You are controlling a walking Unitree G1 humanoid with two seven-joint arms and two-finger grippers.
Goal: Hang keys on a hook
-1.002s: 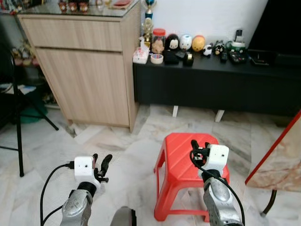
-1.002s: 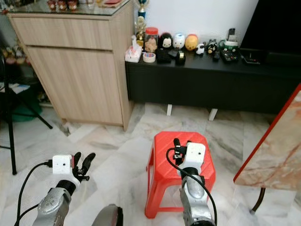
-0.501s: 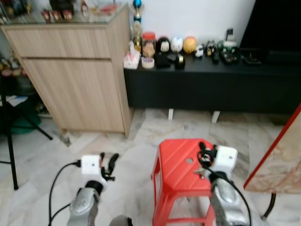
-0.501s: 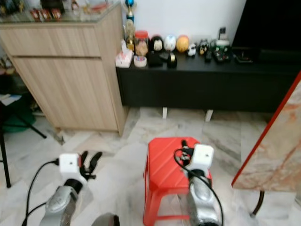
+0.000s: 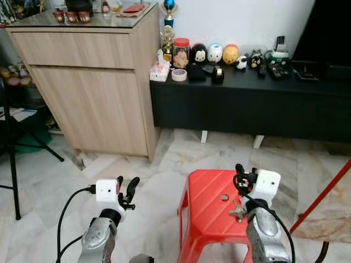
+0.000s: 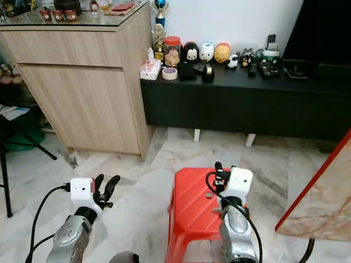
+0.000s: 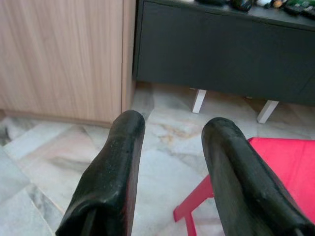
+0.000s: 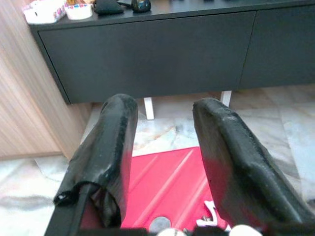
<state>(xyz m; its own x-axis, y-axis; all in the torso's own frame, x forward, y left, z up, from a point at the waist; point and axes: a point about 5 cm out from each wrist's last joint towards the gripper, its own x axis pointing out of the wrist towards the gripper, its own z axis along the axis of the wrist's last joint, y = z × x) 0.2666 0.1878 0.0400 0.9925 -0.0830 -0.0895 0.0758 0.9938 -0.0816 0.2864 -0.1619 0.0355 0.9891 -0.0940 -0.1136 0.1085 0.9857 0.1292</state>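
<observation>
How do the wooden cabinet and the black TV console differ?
The wooden cabinet is tall and light-grained with a glass top; the black TV console is low, long and matt dark. The cabinet sits almost flush to the floor, while the console stands on short white legs. The console carries a row of small figurines and a tape roll; the cabinet holds a few small items. Both stand side by side against the wall.

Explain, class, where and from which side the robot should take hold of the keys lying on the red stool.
The keys lie flat on the red stool, just in front of the open right gripper. Probably best to come straight down from above and pinch the bunch across its narrow middle: lying flat, it offers no edge for a sideways grip. Ring and blades are too small to tell apart.
</observation>
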